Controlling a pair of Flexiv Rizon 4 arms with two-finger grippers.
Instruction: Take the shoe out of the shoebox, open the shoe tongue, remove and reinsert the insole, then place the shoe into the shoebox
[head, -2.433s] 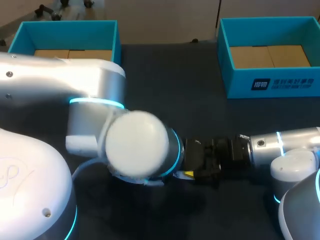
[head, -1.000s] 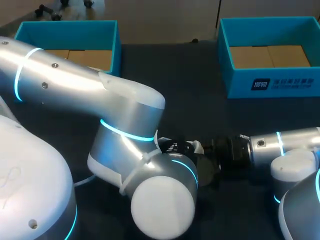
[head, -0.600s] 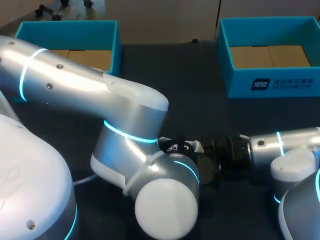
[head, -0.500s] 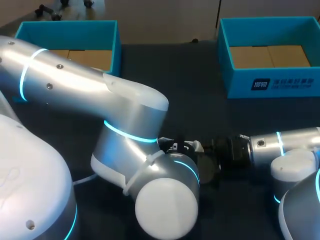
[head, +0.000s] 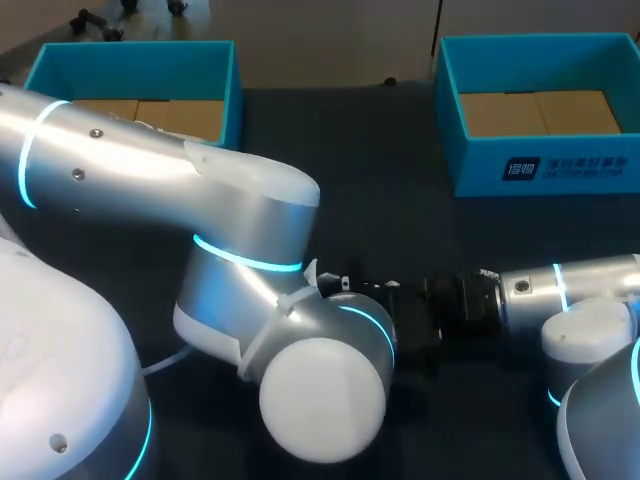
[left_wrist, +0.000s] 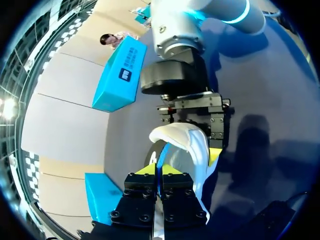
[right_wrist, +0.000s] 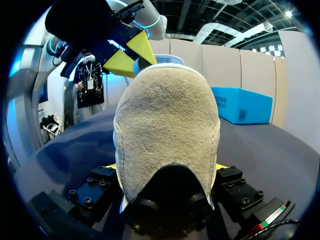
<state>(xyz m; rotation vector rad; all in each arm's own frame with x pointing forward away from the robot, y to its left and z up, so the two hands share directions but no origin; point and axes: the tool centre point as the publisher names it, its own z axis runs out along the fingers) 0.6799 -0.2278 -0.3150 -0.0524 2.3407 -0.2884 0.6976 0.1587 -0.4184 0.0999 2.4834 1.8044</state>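
The shoe (right_wrist: 167, 130) has a rough, napped beige heel like suede, edged in smooth white. The left arm (head: 150, 180) and right arm (head: 590, 285) wear satin silver shells, the left with a glossy white cap at lower middle. The right gripper (right_wrist: 166, 167) is matt black with plastic-looking yellow tips. The table (head: 380, 170) is dark and matt. The upper-right shoebox (head: 480, 165) has matt teal card walls.

Our head camera looks down from above and behind onto the dark table (head: 380, 150). Our wrist cameras, very close, face each other, left toward 3 o'clock, right toward 9, sharing the white-and-beige shoe (right_wrist: 167, 125).
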